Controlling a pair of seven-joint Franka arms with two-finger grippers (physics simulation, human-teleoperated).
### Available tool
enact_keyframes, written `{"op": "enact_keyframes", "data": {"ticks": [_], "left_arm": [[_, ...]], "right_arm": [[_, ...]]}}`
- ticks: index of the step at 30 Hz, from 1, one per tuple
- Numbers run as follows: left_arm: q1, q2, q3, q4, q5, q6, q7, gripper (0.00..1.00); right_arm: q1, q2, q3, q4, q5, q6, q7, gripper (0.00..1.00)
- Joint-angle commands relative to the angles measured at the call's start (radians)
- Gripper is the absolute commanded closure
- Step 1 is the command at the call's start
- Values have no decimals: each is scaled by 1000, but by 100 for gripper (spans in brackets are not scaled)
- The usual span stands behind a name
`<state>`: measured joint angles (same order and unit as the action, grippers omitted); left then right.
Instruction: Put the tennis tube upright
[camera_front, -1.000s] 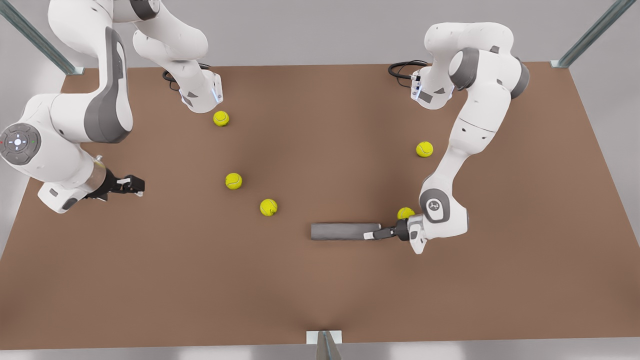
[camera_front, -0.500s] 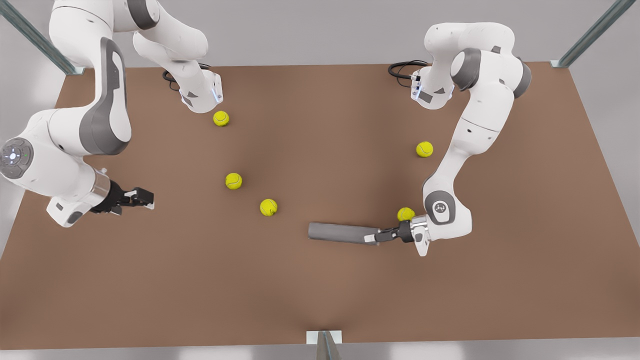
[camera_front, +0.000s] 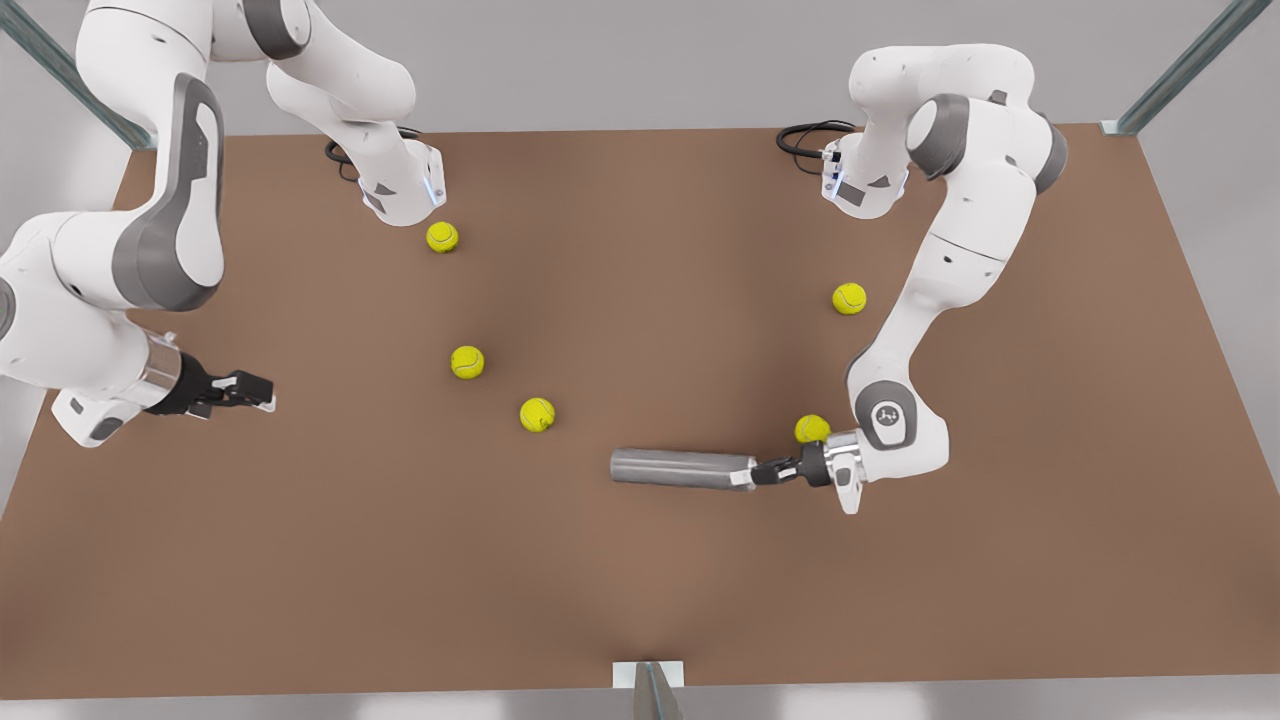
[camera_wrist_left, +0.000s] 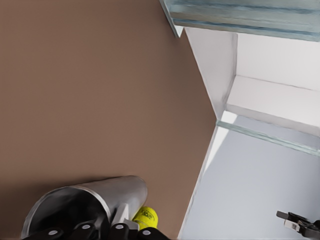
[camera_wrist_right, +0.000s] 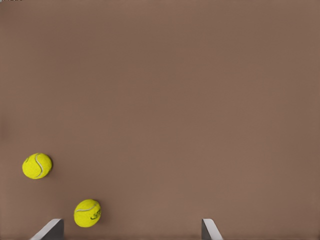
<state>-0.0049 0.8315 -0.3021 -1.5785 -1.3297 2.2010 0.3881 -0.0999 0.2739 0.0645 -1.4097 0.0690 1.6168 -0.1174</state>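
Note:
The tennis tube (camera_front: 680, 468) is a dark-grey metallic cylinder lying on its side on the brown table (camera_front: 640, 600), right of centre in the front view. My left gripper (camera_front: 765, 473) is shut on the tube's rim end, at the front view's right. The left wrist view looks into the tube's (camera_wrist_left: 85, 205) open silvery mouth, with the black fingers (camera_wrist_left: 117, 231) clamped on its rim. My right gripper (camera_front: 262, 392) hangs open over bare table near the front view's left edge, far from the tube; its fingertips (camera_wrist_right: 50, 230) stand wide apart.
Several yellow-green tennis balls lie about: one (camera_front: 811, 428) right behind the left wrist, one (camera_front: 849, 298) farther back, two (camera_front: 467, 361) (camera_front: 537, 414) mid-table, one (camera_front: 442, 237) by an arm base. The right wrist view has two balls (camera_wrist_right: 37, 165) (camera_wrist_right: 87, 212).
The held tube has shifted slightly toward the front view's left and tilted a little. The right gripper swung out toward the centre, then back toward the left edge.

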Motion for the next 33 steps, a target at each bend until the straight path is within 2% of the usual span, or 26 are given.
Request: {"op": "enact_keyframes", "data": {"ticks": [1, 3, 14, 20, 23, 33], "left_arm": [[5, 0, -2, 0, -5, -1, 0, 79], [26, 3, -32, -2, -9, -1, 2, 79], [89, -6, -51, 0, -49, -92, -55, 79], [105, -6, -54, 54, -34, -135, -156, 79], [114, -3, -45, 126, 78, -198, -288, 79], [117, -45, -45, 126, 115, -207, -356, 79]], "right_arm": [[-1, 1, 0, 0, 0, -2, -1, 0], [6, -1, 1, 0, 0, -11, 2, 0], [-4, 1, -2, 0, -2, -11, 1, 0], [-6, 2, -2, -3, -2, -14, 1, 0], [-1, 4, 0, -5, 0, -32, 1, 0], [-4, 5, 0, -5, -2, -32, 1, 0]]}}
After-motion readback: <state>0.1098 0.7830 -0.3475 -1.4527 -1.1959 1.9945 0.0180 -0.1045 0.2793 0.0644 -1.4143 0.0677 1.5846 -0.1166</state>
